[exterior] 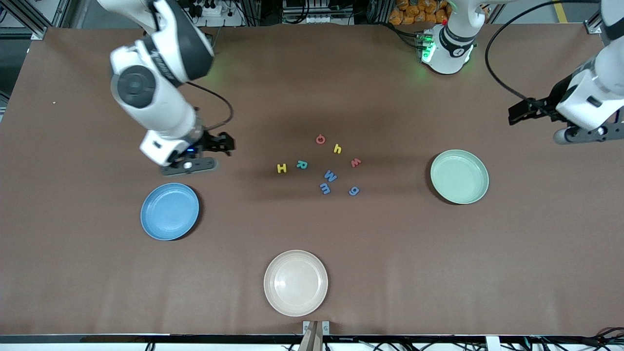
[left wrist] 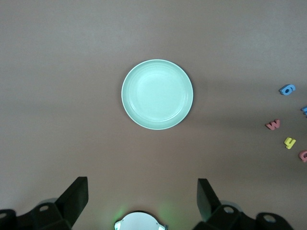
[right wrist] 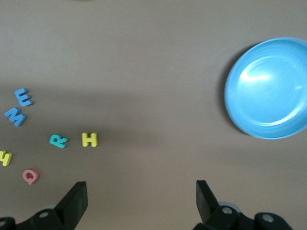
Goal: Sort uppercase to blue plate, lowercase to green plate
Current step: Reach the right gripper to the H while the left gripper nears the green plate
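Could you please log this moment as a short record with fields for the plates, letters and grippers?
blue plate: bare, toward the right arm's end
green plate: bare, toward the left arm's end
cream plate: bare, nearest the front camera
letters: all eight on the table between the plates, none sorted
left gripper: open, holding nothing
right gripper: open, holding nothing

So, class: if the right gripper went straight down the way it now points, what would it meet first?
Probably bare table. The right gripper, open, points down at brown surface between the blue plate and the yellow H, touching neither. Exact landing spot is uncertain.
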Controlling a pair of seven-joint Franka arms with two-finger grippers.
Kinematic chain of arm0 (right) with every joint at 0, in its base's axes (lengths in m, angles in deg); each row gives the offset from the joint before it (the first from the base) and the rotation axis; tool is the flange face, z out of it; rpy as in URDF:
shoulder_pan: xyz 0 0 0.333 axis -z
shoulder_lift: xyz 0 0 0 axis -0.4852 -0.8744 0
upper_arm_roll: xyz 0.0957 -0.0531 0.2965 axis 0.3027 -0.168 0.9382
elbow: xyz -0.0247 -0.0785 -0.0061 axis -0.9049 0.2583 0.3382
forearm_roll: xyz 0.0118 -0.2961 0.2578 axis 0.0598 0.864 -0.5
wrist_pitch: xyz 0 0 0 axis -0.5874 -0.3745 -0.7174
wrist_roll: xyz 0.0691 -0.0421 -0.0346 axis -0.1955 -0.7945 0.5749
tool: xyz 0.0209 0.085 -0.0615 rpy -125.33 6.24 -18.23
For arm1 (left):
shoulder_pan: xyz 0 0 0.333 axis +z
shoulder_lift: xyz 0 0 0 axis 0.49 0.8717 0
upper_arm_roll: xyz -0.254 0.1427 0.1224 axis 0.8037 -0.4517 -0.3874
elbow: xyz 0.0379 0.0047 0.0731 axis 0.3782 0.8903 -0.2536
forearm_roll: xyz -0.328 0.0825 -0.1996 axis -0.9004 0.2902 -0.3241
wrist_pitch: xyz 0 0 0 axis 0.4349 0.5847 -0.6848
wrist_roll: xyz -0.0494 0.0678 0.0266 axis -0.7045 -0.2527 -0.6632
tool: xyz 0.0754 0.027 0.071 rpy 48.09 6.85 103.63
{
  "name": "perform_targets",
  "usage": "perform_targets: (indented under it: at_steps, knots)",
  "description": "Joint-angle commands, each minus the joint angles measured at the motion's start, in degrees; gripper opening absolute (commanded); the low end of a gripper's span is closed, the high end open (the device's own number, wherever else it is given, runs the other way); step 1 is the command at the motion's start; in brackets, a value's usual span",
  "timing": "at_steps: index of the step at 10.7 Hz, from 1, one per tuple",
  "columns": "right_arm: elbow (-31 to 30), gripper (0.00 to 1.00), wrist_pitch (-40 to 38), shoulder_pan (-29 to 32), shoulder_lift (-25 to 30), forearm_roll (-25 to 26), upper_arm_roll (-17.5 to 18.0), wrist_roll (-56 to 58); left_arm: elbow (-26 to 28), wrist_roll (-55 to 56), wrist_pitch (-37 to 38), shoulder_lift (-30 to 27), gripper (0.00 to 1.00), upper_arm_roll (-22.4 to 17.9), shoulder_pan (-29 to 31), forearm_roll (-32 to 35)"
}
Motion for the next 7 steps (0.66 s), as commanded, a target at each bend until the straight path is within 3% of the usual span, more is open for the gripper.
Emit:
perform_targets:
  at_steps: [1,3,7]
  knots:
    - [-2.9,1.00,6.9,-2.4,-2.9,-0.3,2.8,-7.8,5.0,0.0,-4.8,-0.9,1.00,0.2,0.6,-0.9]
    - [-6.2,1.00,16.9,-6.1,-6.4,-0.3,2.8,-13.1,8.0,-1.9,-8.6,-0.2,1.00,0.0,0.8,-0.6]
    - [-7.3,0.98,24.0,-9.7,-12.3,3.3,2.8,-17.8,10.7,-2.0,-13.0,1.4,1.00,0.0,0.7,-0.6]
